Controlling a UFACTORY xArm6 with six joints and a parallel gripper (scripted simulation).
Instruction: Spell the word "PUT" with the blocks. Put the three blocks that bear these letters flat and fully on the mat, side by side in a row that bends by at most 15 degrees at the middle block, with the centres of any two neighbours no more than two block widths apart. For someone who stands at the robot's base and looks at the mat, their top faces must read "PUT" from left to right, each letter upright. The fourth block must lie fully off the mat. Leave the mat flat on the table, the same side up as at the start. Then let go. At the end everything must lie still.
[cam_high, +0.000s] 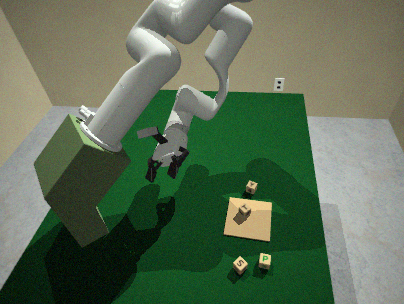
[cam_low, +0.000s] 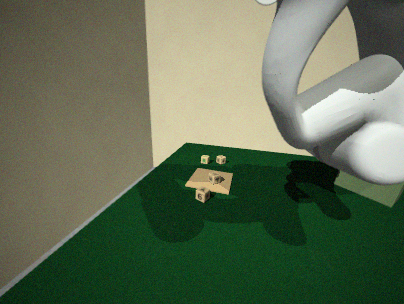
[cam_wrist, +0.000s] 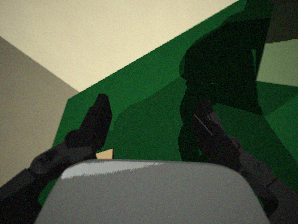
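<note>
Jaws: I am holding my gripper (cam_high: 164, 168) wide apart, gripping nothing, hanging above the counter (cam_high: 280, 130) well apart from the mat (cam_high: 257, 227).
Blocks: one block (cam_high: 244, 210) is sitting on the mat; the P block (cam_high: 265, 260) and two others are lying off it.

Surface (cam_high: 280, 130): dark green. Mat (cam_high: 260, 227): plain tan. Blocks: pale wood; P block (cam_high: 265, 260) green letter, S block (cam_high: 240, 264) dark letter, block on mat (cam_high: 244, 210) dark letter. Arm (cam_high: 150, 65): white-grey. Claw (cam_high: 165, 169): black. Pedestal (cam_high: 70, 175): olive green. Walls: beige. Floor: grey speckled.
</note>
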